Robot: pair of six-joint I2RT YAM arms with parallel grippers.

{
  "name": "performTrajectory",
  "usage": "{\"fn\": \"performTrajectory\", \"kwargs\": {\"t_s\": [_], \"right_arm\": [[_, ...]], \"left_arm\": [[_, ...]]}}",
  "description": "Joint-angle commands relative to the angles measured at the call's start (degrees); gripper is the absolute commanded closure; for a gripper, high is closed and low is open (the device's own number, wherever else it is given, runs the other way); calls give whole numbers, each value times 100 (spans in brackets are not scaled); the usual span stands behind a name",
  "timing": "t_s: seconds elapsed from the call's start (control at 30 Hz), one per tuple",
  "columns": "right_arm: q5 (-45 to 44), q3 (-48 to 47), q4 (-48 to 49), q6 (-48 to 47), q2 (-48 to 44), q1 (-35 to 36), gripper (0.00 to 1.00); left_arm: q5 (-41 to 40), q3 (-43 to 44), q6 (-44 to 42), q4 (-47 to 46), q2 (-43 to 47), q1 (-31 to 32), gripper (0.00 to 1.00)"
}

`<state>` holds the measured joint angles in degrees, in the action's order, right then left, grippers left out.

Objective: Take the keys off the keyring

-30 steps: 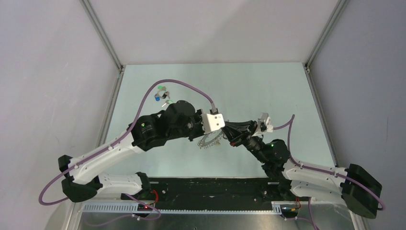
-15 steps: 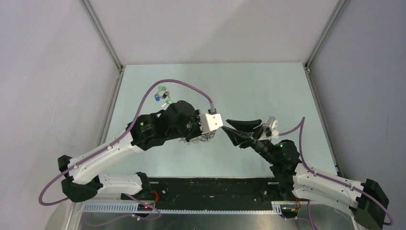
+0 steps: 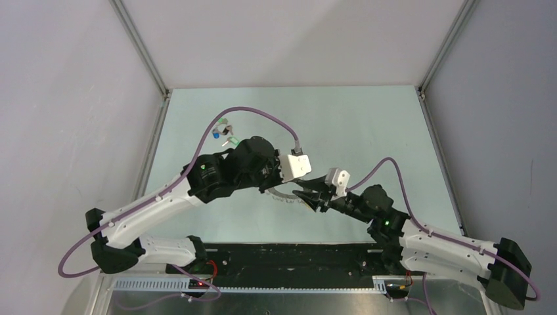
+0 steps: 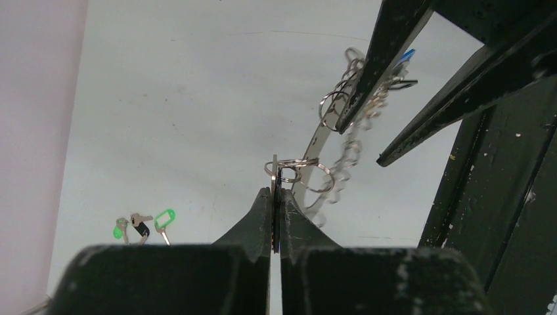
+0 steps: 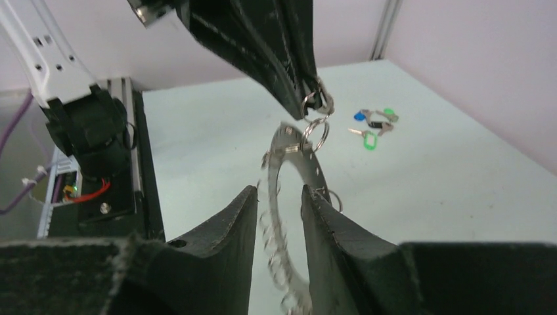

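The keyring (image 5: 299, 161), a flat grey ring fringed with wire loops, hangs in the air above the table. It dangles by a small loop from a thin flat piece, seemingly a key seen edge-on, which my left gripper (image 4: 274, 193) is shut on. My right gripper (image 5: 279, 190) is open, one finger on each side of the keyring's (image 4: 322, 141) lower rim, with a gap showing on both sides. Something blue (image 4: 406, 56) shows at the ring's far side, partly behind a right finger. In the top view the keyring (image 3: 284, 195) is mostly hidden under both grippers.
Several loose keys (image 3: 222, 131) with green, blue and black tags lie on the table at the far left, also in the left wrist view as the loose keys (image 4: 141, 226) and in the right wrist view (image 5: 373, 125). A black rail (image 3: 289, 252) runs along the near edge.
My right gripper opened, drew away to the right, then came back left and lower, now straddling the ring. The left gripper stayed shut and the ring swung.
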<state>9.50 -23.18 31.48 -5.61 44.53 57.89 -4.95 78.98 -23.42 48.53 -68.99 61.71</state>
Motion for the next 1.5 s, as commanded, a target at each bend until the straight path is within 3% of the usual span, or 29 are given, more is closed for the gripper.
{"fn": "performTrajectory", "kwargs": {"t_s": [0.0, 0.47, 1.13, 1.3, 1.47], "right_arm": [[-345, -303, -286, -395, 162, 73, 65], [-149, -756, 104, -404, 424, -98, 65], [584, -1806, 952, 278, 2212, -913, 69], [732, -1945, 1163, 347, 2521, -1075, 79], [957, -2060, 1378, 493, 2775, -1227, 80]], "left_arm": [[29, 151, 63, -404, 48, -24, 100], [683, -32, 511, -644, 138, -603, 100], [728, -105, 534, -837, 111, -1237, 100], [1054, -47, 592, -890, 65, -1549, 100], [1482, -61, 614, -951, 49, -1749, 100]]}}
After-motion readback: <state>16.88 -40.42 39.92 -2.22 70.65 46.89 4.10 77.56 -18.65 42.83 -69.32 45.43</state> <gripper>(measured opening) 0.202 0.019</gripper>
